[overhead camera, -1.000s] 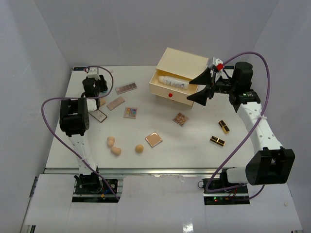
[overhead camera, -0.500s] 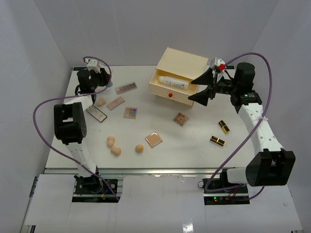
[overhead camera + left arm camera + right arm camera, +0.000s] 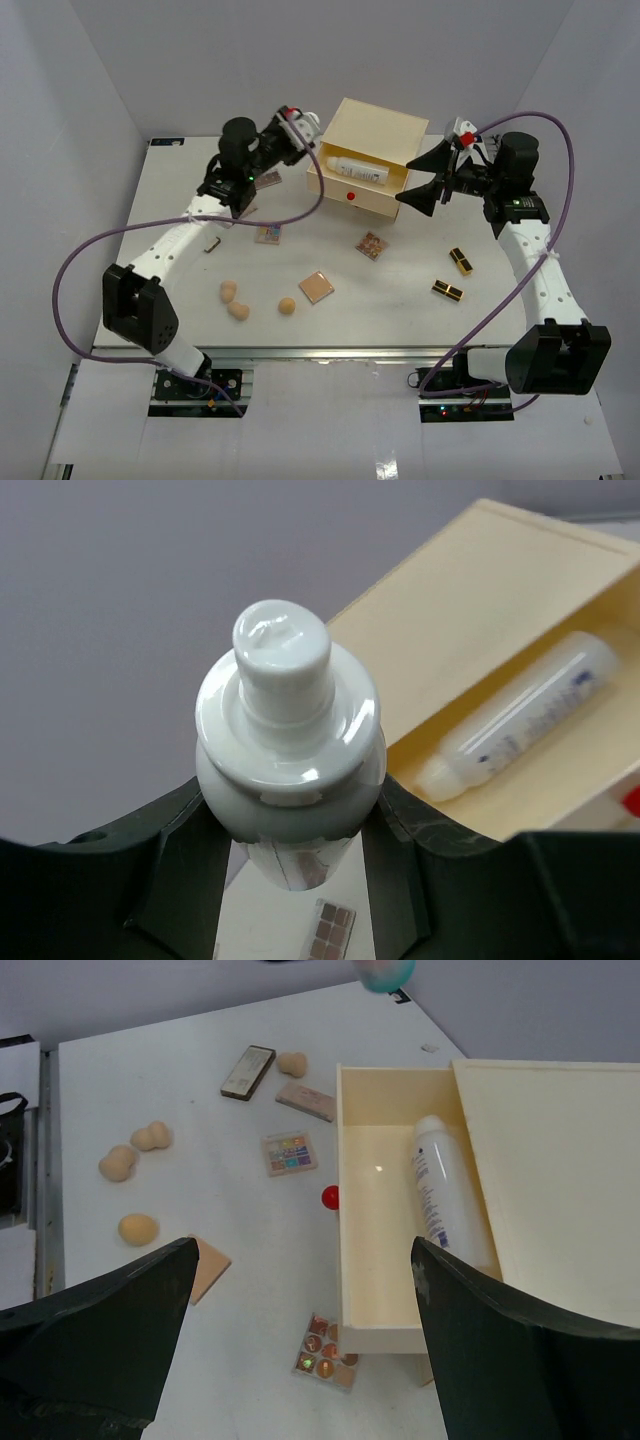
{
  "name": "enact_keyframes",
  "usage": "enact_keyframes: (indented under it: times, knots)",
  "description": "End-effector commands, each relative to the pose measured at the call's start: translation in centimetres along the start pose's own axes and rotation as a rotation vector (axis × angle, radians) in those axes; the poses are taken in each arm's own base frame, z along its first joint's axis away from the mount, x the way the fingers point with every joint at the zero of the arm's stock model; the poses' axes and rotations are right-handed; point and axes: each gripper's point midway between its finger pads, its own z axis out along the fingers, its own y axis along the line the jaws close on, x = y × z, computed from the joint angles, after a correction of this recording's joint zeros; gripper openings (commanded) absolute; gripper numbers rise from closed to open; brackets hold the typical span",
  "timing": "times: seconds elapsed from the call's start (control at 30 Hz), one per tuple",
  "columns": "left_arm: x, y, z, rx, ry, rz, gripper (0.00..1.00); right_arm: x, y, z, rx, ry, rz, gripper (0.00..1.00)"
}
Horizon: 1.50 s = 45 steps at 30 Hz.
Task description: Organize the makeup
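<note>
**Left gripper holds a white bottle beside the open drawer**

Your left gripper (image 3: 290, 815) is clamped on a small white bottle (image 3: 288, 720), with a finger pressed on either side of its body and the cap pointing toward the wrist camera. In the top view that arm stretches across to the far middle of the table (image 3: 400, 325). The gripper hangs in the air just beside the far left corner of the cream chest (image 3: 378, 125).

Your right gripper (image 3: 421, 177) is empty, jaws spread wide, and hovers just right of the chest, facing it. A drawer (image 3: 375, 1175) of the chest is pulled out, with a red knob (image 3: 351, 196) on its near face. A longer bottle (image 3: 358, 170) lies on its side inside.

The rest of the makeup is spread over the table:
- Three tan sponges (image 3: 239, 310) sit near left.
- A peach compact (image 3: 316, 287) lies just right of them.
- A colourful palette (image 3: 267, 232) lies left of centre.
- A gold-toned palette (image 3: 372, 245) lies near the drawer front.
- Two lipsticks (image 3: 461, 261) lie on the right, well apart from the chest.

The right wrist view also shows a fourth sponge (image 3: 292, 1063), a pink palette (image 3: 306, 1100) and a dark compact (image 3: 248, 1071), close together left of the drawer
</note>
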Motion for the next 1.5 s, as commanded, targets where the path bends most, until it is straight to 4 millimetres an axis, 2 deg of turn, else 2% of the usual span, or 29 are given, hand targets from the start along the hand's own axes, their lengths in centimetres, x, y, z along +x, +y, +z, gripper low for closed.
enact_keyframes:
  times: [0.0, 0.17, 0.33, 0.4, 0.57, 0.8, 0.97, 1.07, 1.47]
  knots:
    - [-4.6, -3.5, 0.8, -0.007, 0.063, 0.436, 0.01, -2.6, -1.7, -2.4, 0.162, -0.014, -0.079, 0.93]
    - [-4.5, -9.5, 3.6, 0.045, 0.146, 0.654, 0.01, -3.1, -2.9, -4.2, 0.242, -0.027, -0.073, 0.93]
    - [-3.8, -12.2, 4.4, 0.076, 0.180, 0.718, 0.03, -3.1, -3.1, -5.1, 0.253, -0.039, -0.061, 0.94]
    - [-2.6, -13.2, 4.8, 0.110, 0.214, 0.744, 0.04, -3.2, -3.1, -5.1, 0.246, -0.043, -0.065, 0.93]
    - [-2.6, -13.5, 5.8, 0.129, 0.225, 0.761, 0.15, -3.1, -2.9, -5.1, 0.240, -0.044, -0.061, 0.93]
    - [-3.3, -13.6, 7.0, 0.145, 0.213, 0.753, 0.47, -3.1, -2.8, -5.1, 0.234, -0.049, -0.063, 0.94]
    - [-3.5, -13.4, 6.8, 0.142, 0.213, 0.750, 0.56, -2.8, -2.8, -5.1, 0.230, -0.047, -0.056, 0.93]
    - [-3.8, -13.2, 6.6, 0.138, 0.209, 0.740, 0.72, -2.8, -2.8, -5.1, 0.231, -0.047, -0.056, 0.94]
    - [-5.7, -12.5, 5.7, 0.122, 0.168, 0.704, 0.76, -2.6, -3.1, -5.1, 0.235, -0.045, -0.047, 0.93]
